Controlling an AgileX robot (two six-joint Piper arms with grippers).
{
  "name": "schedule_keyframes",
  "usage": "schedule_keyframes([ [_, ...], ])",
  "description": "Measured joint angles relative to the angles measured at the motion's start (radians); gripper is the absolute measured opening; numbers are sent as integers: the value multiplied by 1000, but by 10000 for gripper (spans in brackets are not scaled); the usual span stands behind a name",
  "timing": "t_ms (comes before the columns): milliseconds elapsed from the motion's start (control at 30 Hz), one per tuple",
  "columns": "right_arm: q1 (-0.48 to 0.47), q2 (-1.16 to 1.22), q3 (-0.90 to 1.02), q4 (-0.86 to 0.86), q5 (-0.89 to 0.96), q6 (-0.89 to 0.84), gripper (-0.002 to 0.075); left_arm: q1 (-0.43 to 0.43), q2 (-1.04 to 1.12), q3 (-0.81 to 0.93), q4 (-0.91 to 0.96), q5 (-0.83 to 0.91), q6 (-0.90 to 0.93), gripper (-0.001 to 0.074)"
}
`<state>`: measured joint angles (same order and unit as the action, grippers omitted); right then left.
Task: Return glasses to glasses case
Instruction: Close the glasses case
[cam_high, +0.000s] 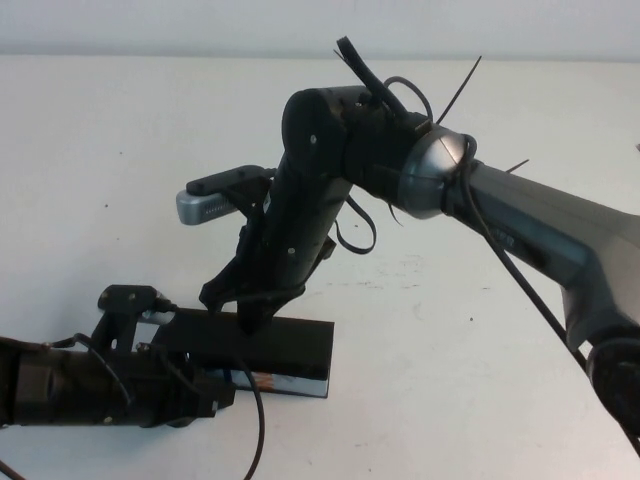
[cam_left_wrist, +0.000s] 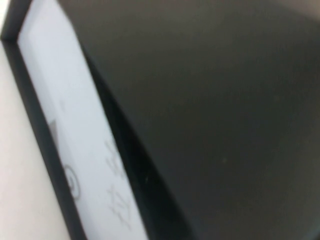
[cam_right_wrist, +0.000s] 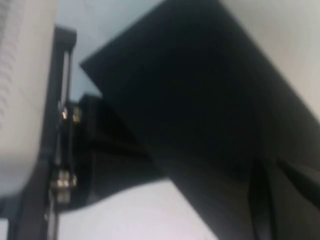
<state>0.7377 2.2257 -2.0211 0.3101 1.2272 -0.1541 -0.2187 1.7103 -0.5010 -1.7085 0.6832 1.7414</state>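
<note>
The glasses case (cam_high: 275, 350) lies on the white table (cam_high: 480, 330) toward the near left, a flat black box with its lid down, its long axis running left to right and tilted a little; the light printed front side faces the robot. The right gripper (cam_high: 250, 305) reaches in from the right and points steeply down, its dark fingers meeting the lid close to the case's left half. From where I stand it looks as if it is pressing the lid down or checking it is closed, though I cannot tell whether its fingers are spread or pressed together; the right wrist view shows the black lid surface close up, with the left gripper and the white table beside it. The left gripper (cam_high: 195, 385) lies low along the table at the case's left end, right against the front corner, and I judge it is there to steady the box so it does not slide under the push from above. Whether its fingers clamp the case or merely rest beside it I cannot tell; its wrist view is filled by the lid and the pale printed side. The glasses are nowhere to be seen: not on the table, not in either gripper. Judging by the closed lid they are probably inside already, but that is hidden.
</note>
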Motion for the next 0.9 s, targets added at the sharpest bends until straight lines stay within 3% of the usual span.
schedule_keyframes([
  [233,1,-24,121,2,0,0,-11,0,0,-1,44,6,-37,-1],
  [533,1,-28,144,-1,-11,-10,-12,0,-14,-2,144,19,-125,-1],
  [900,9,-42,105,-104,-5,-15,-13,0,-234,-2,290,11,-294,-1],
])
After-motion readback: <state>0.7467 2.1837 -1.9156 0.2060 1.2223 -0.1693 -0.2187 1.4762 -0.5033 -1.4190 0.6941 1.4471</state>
